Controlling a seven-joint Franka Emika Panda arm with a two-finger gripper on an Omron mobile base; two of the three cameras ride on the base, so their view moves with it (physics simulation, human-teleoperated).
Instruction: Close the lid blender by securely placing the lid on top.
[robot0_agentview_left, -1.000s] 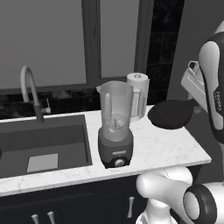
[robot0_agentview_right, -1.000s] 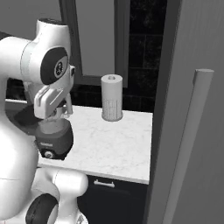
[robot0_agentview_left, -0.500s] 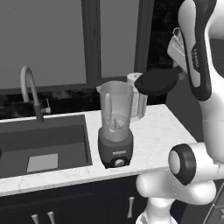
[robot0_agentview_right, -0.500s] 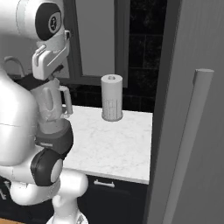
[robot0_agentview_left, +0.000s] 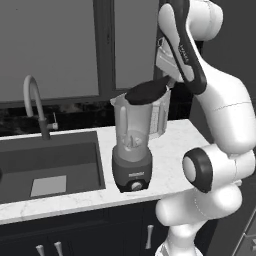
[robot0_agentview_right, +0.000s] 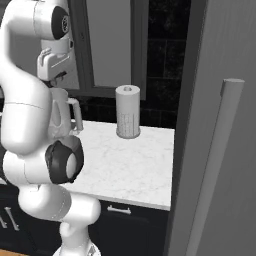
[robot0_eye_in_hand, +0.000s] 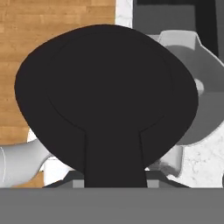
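Lid (robot0_agentview_left: 146, 91) held over blender (robot0_agentview_left: 134, 145) mouth, tilted, not seated yet.
Tool (robot0_agentview_left: 167, 80) pinches lid by its tab; in the hand view the disc covers most of the jar opening, with the jar rim peeking out on one side, so it looks off-centre. Left to do, by my read: level it, centre it, lower it, press it on. Blender stands on bench (robot0_agentview_left: 175, 145) near the front edge. Sink (robot0_agentview_left: 47, 165) beside blender, faucet (robot0_agentview_left: 35, 102) behind the sink, paper towel roll (robot0_agentview_right: 128, 111) behind blender; nothing seems to block the drop.
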